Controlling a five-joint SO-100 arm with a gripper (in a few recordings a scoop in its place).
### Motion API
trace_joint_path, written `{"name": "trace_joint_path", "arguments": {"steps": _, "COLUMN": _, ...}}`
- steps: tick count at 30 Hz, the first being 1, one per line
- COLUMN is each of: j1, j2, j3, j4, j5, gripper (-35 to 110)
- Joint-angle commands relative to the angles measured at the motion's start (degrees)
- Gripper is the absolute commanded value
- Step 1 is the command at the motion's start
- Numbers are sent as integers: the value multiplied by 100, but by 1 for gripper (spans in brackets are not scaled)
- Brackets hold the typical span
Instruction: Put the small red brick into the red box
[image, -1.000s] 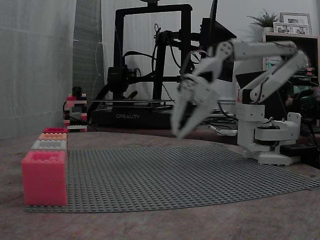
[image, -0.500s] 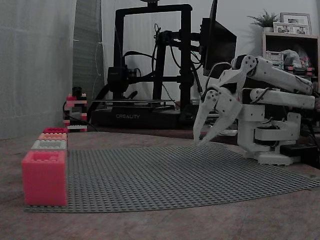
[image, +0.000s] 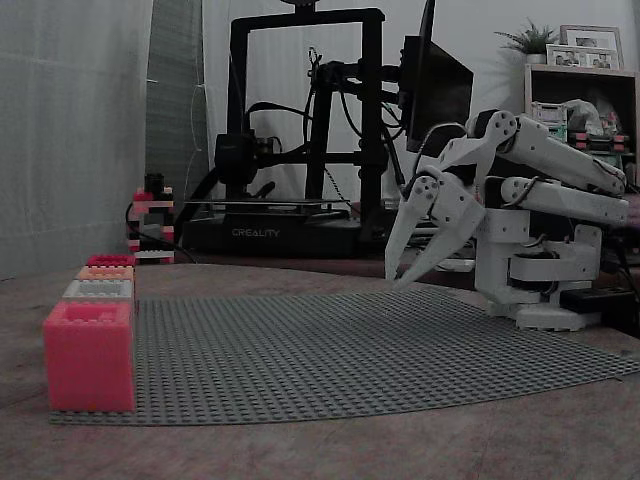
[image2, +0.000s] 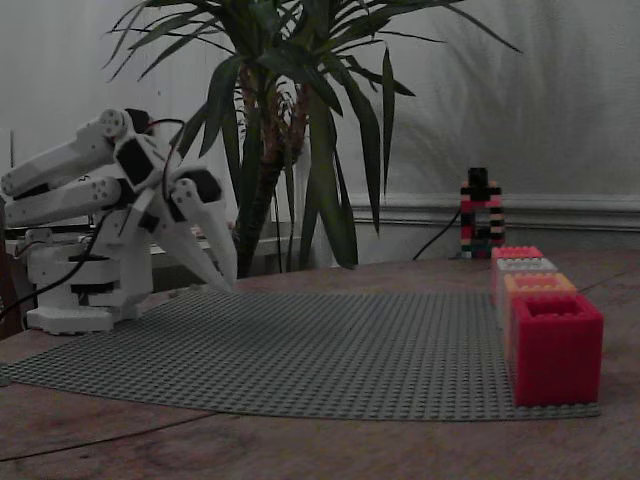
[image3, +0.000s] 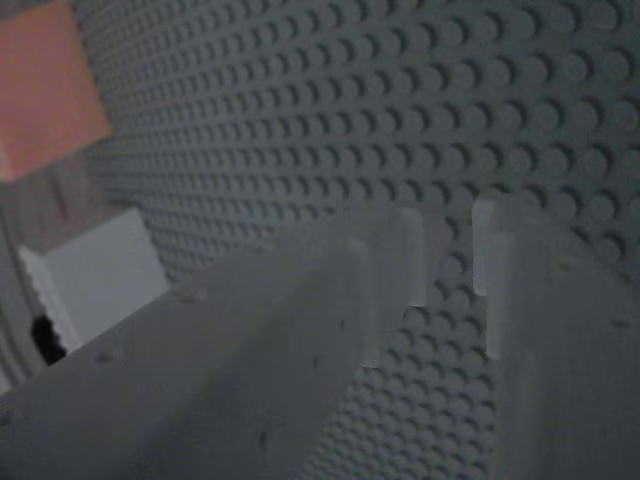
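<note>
Pincer folded back by the arm's base, fingers slightly apart and empty; the brick cannot be made out.

The white two-finger pincer (image: 405, 270) hangs at about 3 o'clock over the grey studded baseplate (image: 340, 350), far from the row of boxes at 9 o'clock. The low deep red studded box (image: 110, 261) sits at the row's far end, behind the large pinkish-red cube box (image: 89, 356), well apart from the pincer (image2: 222, 268). The small red brick is not discernible; judging from the empty pincer, either it already lies inside the red box (image2: 517, 253), hidden by its walls, or grasping remains. Dim lighting blurs details; the wrist view is soft.
</note>
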Motion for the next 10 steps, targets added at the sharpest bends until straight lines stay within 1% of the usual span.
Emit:
{"name": "trace_joint_path", "arguments": {"steps": 1, "j1": -79, "j2": 62, "j3": -35, "j4": 149, "j5": 141, "gripper": 0}}
{"name": "trace_joint_path", "arguments": {"steps": 10, "j1": -79, "j2": 62, "j3": -35, "j4": 149, "j5": 158, "gripper": 0}}
